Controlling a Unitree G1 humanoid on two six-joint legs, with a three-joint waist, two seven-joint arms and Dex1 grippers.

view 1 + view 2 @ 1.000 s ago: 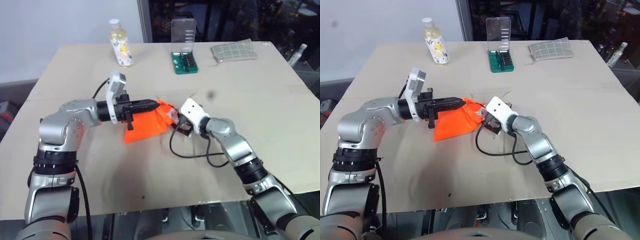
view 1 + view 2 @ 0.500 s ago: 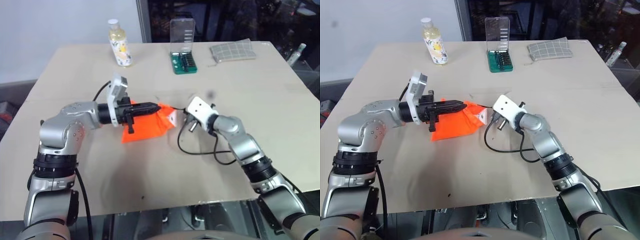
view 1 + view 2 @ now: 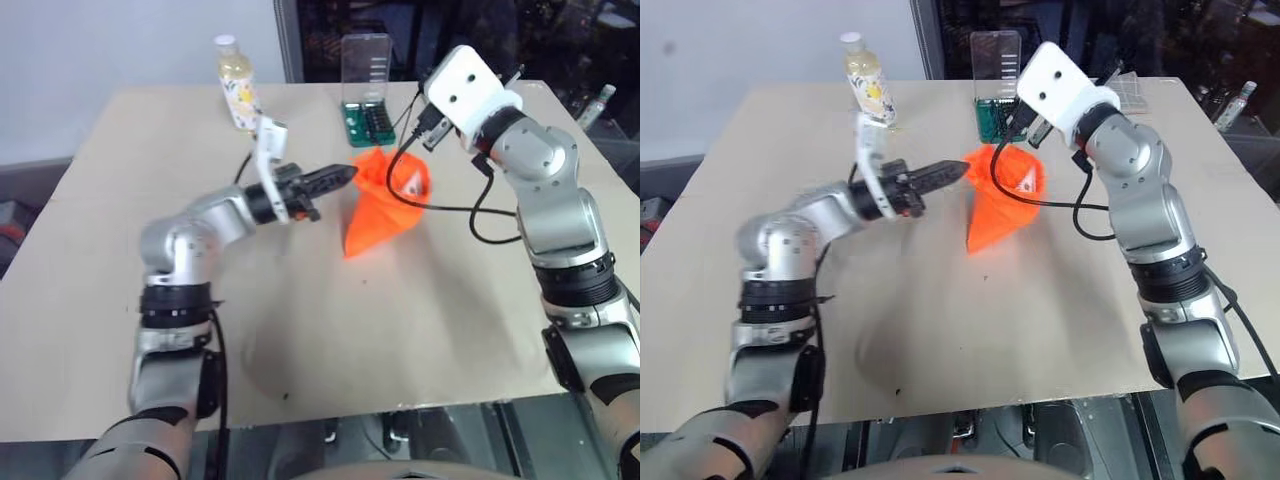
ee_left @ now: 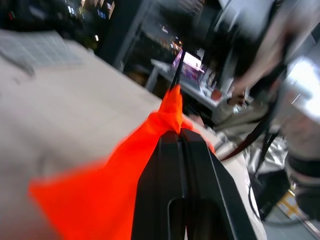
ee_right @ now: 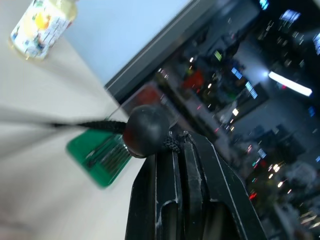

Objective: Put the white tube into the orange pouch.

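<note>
The orange pouch (image 3: 380, 215) hangs above the table, stretched between both grippers with its lower corner pointing down. My left gripper (image 3: 345, 176) is shut on the pouch's near top edge; orange fabric is pinched at its tips (image 4: 178, 131). My right gripper (image 5: 172, 145) is raised at the pouch's far side and shut on the thin black cord, just behind its round black bead (image 5: 147, 130). A small white patch (image 3: 410, 186) shows at the pouch's mouth. I cannot tell whether it is the white tube.
A clear yellowish bottle (image 3: 240, 88) stands at the table's far left. A green bit case (image 3: 368, 110) with a clear lid stands behind the pouch. A black cable (image 3: 480, 210) loops from the right wrist over the table.
The right gripper shut on the cord and rose high toward the far side. The pouch left the table and now hangs. The left gripper moved right and up with the pouch's edge.
</note>
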